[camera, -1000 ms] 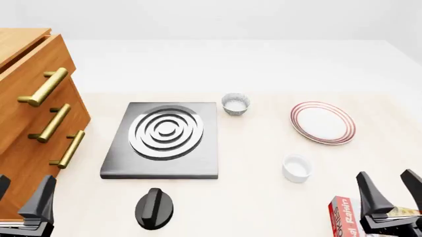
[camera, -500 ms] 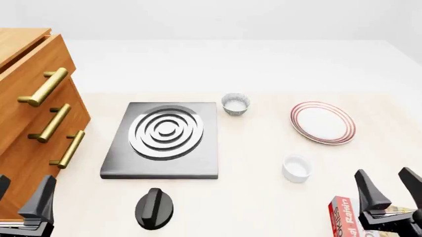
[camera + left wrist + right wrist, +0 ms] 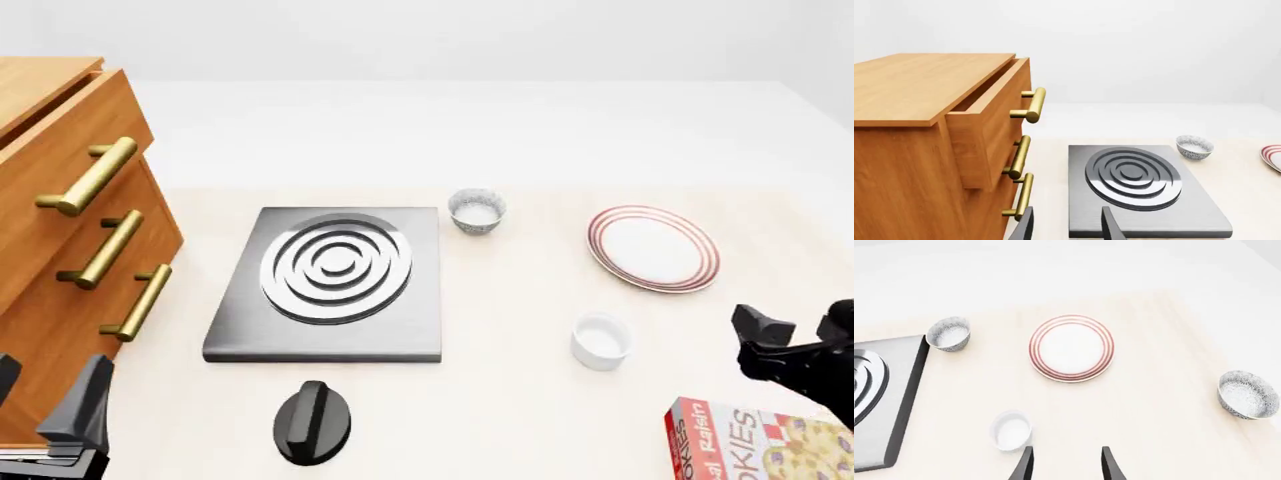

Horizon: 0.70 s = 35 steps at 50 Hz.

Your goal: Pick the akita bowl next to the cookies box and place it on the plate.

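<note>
Two grey-blue speckled bowls show in the right wrist view. One akita bowl [image 3: 1249, 394] lies alone on the table's right side, nearer than the plate [image 3: 1071, 348]; the front view does not show it. The other bowl [image 3: 477, 211] stands by the stove plate's far right corner. The red cookies box [image 3: 754, 440] lies at the front right corner. The red-ringed plate [image 3: 653, 248] is at the right rear. My right gripper [image 3: 797, 332] hovers open and empty beyond the box. My left gripper [image 3: 47, 400] stays open at the front left.
A wooden drawer cabinet [image 3: 67, 230] with brass handles fills the left side, its top drawer slightly out. A grey stove plate [image 3: 334, 283] with silver rings lies mid-table, a black knob [image 3: 312, 420] in front of it. A plain white cup [image 3: 601, 341] stands nearer than the plate.
My right gripper has lifted and moved forward off the cookies box, so the box's face now shows. The left arm has not moved.
</note>
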Available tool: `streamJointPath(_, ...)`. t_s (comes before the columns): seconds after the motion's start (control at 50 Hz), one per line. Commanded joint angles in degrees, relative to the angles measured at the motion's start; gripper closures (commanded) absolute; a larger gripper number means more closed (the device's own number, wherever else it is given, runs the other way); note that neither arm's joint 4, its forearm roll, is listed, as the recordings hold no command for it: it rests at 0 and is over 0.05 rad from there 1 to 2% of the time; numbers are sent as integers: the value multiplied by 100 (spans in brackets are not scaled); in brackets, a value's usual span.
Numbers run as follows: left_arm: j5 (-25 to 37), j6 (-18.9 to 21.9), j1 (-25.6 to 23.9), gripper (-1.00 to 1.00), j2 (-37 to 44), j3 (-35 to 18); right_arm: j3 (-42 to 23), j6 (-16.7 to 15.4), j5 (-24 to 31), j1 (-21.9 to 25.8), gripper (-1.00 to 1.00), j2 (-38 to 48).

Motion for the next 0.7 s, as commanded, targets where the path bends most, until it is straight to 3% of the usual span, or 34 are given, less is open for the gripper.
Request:
streamJointPath(0.02, 0, 0, 0, -100, 0, 0, -562, -79, 691, -452, -100, 260)
streamJointPath(0.06, 0, 0, 0, -100, 0, 0, -741, -118, 882, -582, -100, 297)
streamJointPath(0.08, 0, 0, 0, -100, 0, 0, -869, -291, 984, -710, -100, 321)
streamJointPath(0.22, 0, 0, 0, -100, 0, 0, -1334, -465, 1363, -902, -100, 480)
streamJointPath(0.44, 0, 0, 0, -100, 0, 0, -1827, -904, 1317, -1573, -100, 1391)
streamJointPath(0.7, 0, 0, 0, -100, 0, 0, -2329, -940, 1332, -1953, -100, 2183)
